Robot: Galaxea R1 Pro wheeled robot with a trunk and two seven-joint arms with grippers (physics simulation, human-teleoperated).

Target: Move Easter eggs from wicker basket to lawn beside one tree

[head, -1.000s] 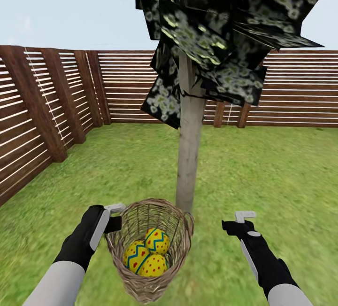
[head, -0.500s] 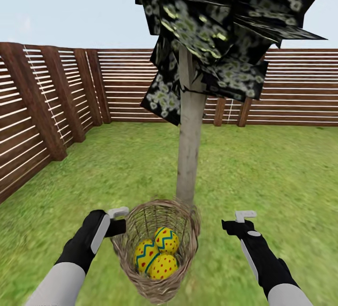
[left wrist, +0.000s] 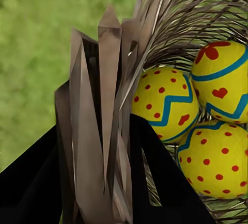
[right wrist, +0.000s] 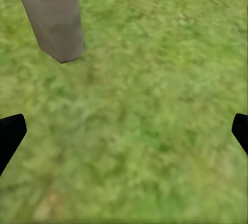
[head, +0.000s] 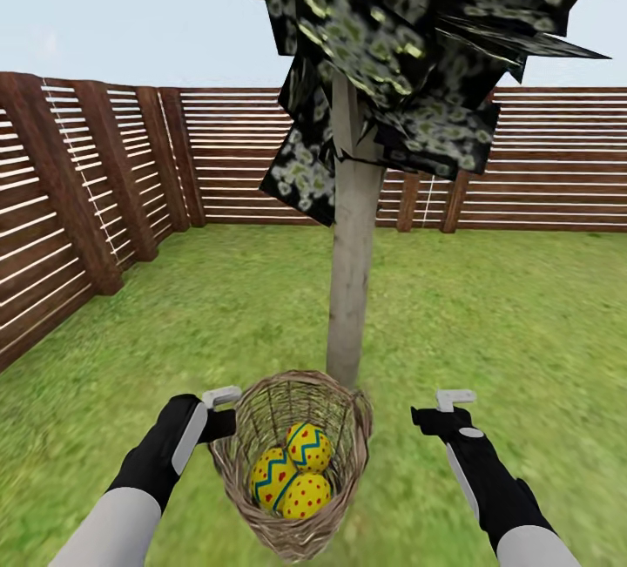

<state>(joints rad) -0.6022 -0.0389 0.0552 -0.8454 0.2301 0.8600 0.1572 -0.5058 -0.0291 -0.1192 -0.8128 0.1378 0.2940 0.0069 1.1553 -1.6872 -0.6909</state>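
Head view shows the wicker basket (head: 294,462) shifted rightward since a second ago — now nearer the tree (head: 351,280), all three Easter eggs (head: 292,473) inside; the left gripper (head: 219,415) stays clamped on its rim, the right gripper (head: 440,410) spread open — unloading comes next.

Slatted wooden fence (head: 104,184), pale sky (head: 131,10)
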